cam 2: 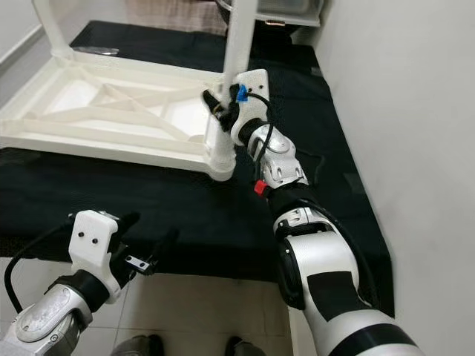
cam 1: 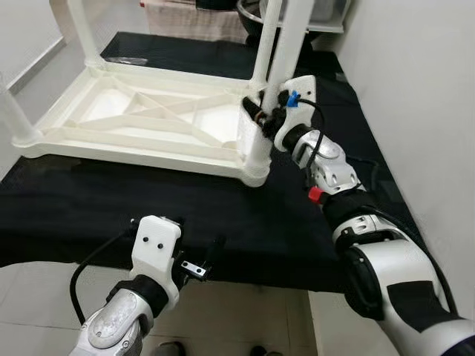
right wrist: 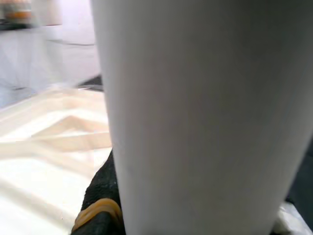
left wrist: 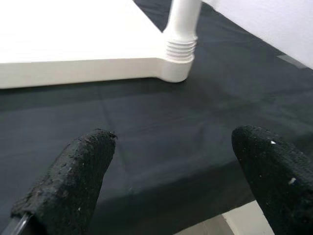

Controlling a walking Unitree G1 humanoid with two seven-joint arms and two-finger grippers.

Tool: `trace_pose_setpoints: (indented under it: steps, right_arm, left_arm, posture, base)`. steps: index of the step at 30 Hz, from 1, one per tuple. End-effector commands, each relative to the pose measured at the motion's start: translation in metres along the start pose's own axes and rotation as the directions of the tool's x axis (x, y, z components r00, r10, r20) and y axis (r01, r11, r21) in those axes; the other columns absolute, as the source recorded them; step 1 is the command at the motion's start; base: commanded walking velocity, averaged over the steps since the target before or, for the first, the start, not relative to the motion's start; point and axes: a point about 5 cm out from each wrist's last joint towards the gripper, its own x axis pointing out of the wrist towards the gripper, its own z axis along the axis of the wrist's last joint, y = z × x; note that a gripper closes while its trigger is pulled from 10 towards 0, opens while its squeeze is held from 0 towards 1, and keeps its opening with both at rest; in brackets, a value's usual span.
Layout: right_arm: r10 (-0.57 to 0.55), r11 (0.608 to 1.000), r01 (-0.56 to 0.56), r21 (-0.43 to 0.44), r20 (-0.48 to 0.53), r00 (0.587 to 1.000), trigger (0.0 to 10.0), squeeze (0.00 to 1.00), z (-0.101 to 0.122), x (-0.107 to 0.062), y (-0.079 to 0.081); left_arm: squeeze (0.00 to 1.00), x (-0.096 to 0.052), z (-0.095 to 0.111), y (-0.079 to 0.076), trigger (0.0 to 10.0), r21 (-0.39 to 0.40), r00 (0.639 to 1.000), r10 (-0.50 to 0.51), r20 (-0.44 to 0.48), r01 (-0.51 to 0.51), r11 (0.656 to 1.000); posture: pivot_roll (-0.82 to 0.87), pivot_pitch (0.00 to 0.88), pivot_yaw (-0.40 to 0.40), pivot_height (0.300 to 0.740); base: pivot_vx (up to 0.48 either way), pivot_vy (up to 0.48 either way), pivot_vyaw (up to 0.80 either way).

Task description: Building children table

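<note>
A white plastic children's table (cam 1: 148,122) lies upside down on a black cloth (cam 1: 111,215), with legs standing up at its corners. My right gripper (cam 1: 257,111) is shut on the near right leg (cam 1: 291,52), just above the threaded socket (left wrist: 181,49) at that corner. In the right wrist view the leg (right wrist: 205,117) is pressed close against one black finger (right wrist: 100,196). Over the cloth's front edge my left gripper (left wrist: 171,166) stands open with nothing in it, well short of the table.
A white wall (cam 2: 415,111) runs close along the right side of the cloth. Tiled floor (cam 1: 245,326) lies below the front edge. Behind the table stand a metal bowl (cam 1: 252,11) and some fabric.
</note>
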Motion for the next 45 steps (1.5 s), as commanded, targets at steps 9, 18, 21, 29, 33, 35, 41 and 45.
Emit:
trace_pose_setpoints:
  steps: [9,18,21,29,33,35,41,45]
  right_arm:
    - [-0.644,0.744,0.662,0.084,-0.173,0.745,10.0,0.0,-0.049,-0.025,0.016]
    - [-0.741,0.624,0.779,0.057,-0.274,0.613,10.0,0.0,-0.058,-0.029,0.066]
    - [-0.739,0.63,0.776,0.044,-0.272,0.616,10.0,0.0,-0.057,-0.029,0.069]
    - [-0.693,0.689,0.722,0.059,-0.238,0.681,10.0,1.0,-0.052,-0.028,0.067]
    - [-0.647,0.751,0.659,0.048,-0.149,0.748,10.0,0.0,-0.045,-0.029,0.059]
    - [-0.634,0.763,0.644,0.055,-0.131,0.762,10.0,0.0,-0.043,-0.029,0.059]
    - [-0.495,0.865,0.496,0.075,-0.022,0.868,10.0,0.0,-0.031,-0.032,0.042]
    - [-0.456,0.889,0.454,0.059,0.012,0.89,10.0,0.0,-0.029,-0.036,0.034]
  left_arm:
    - [0.0,0.005,-0.002,-0.003,10.0,-0.002,1.0,-0.009,0.015,0.009,1.0]
    - [0.0,0.002,-0.004,-0.003,10.0,0.002,1.0,0.0,0.012,0.0,1.0]
    - [0.0,0.002,-0.005,-0.002,10.0,0.004,1.0,0.003,0.011,-0.003,1.0]
    - [0.0,0.002,-0.007,-0.002,10.0,-0.003,1.0,0.004,0.009,-0.004,1.0]
    - [0.0,0.004,-0.009,-0.003,10.0,-0.008,1.0,0.0,0.01,0.0,1.0]
    - [0.0,0.004,-0.009,-0.003,10.0,-0.009,1.0,0.0,0.01,0.001,1.0]
    - [0.0,0.007,-0.009,-0.002,10.0,-0.007,1.0,-0.003,0.013,0.003,1.0]
    - [0.0,0.007,-0.01,-0.002,10.0,-0.007,1.0,-0.004,0.015,0.004,1.0]
  posture:
    - [0.16,0.159,-0.117,0.74]
    - [0.18,0.165,-0.131,0.74]
    - [0.18,0.164,-0.128,0.74]
    - [0.16,0.165,-0.123,0.74]
    - [0.15,0.164,-0.12,0.74]
    - [0.15,0.164,-0.12,0.74]
    - [0.14,0.165,-0.115,0.74]
    - [0.14,0.165,-0.115,0.74]
  base:
    - [0.0,0.0,0.0]
    - [0.0,0.0,0.0]
    - [0.0,0.0,0.0]
    - [0.0,0.0,0.0]
    - [0.0,0.0,0.0]
    - [0.0,0.0,0.0]
    - [0.0,0.0,0.0]
    - [0.0,0.0,0.0]
